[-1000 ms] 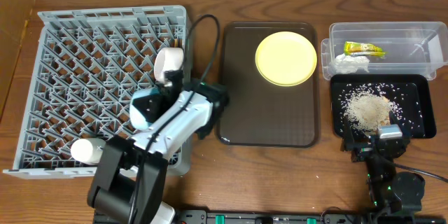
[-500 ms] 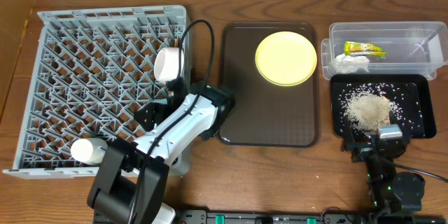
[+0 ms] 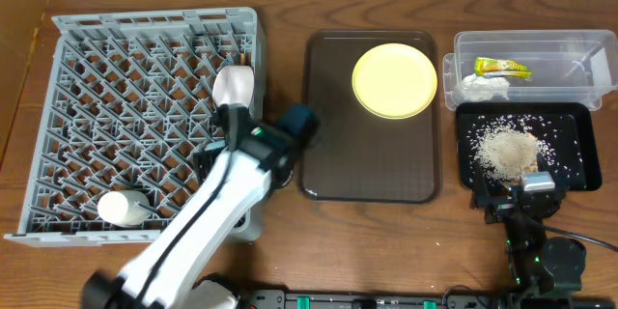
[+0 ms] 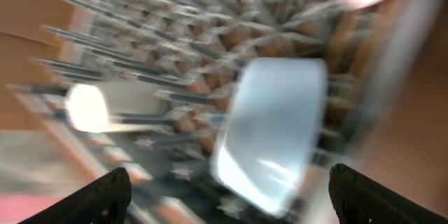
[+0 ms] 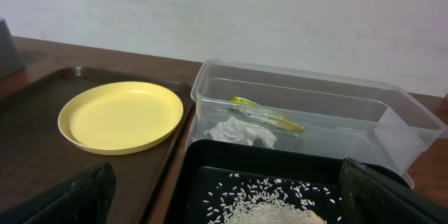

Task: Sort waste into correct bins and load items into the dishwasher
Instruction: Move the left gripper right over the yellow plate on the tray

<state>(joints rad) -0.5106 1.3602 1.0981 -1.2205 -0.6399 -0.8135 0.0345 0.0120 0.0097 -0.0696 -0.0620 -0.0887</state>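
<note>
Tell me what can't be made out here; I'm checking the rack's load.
Left wrist view: motion blur smears the light-blue bowl and white cup.
Overhead: the left arm covers that bowl.
Right wrist view: the bottom edge cuts off the black tray.
Chopsticks: not discernible anywhere.

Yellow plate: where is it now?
Overhead, the yellow plate lies at the far end of the dark-brown serving tray, right of centre, beside the clear tub.

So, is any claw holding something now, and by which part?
Nothing is held. The left claw stands open over the light-blue bowl in the rack; the right claw is open and empty.
</note>
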